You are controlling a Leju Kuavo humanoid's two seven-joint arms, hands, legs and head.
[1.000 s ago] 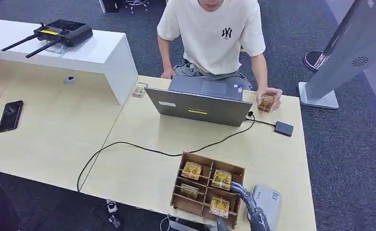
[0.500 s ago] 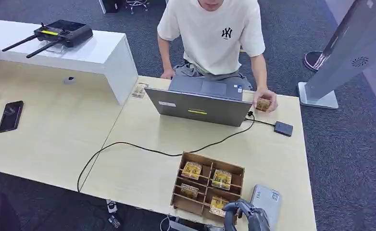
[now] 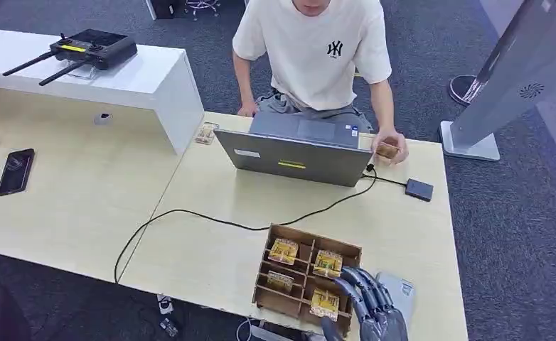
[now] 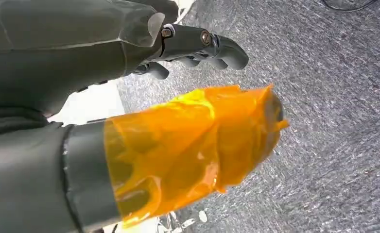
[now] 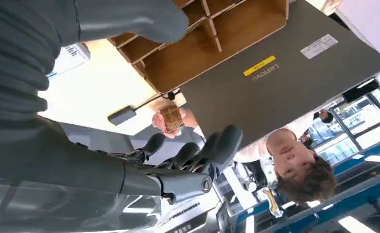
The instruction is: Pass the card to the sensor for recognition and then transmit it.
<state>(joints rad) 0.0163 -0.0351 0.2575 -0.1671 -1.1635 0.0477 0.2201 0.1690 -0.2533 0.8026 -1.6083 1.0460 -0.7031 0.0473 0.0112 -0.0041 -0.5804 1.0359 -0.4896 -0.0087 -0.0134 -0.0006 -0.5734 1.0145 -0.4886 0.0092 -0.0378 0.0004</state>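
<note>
While boxed, amber cards (image 3: pixel 325 304) look glossy.

Office: desks (image 3: pixel 83 192), laptop (image 3: pixel 293 158), grey carpet (image 3: pixel 517 234).

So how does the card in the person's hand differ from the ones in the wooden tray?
The card by the laptop is held by the person's hand at the far side of the table; the cards in the wooden tray lie near the robot's right hand. The held card is alone; the tray cards sit one per compartment in the wooden tray. Both look yellowish-brown and similar in size.
</note>
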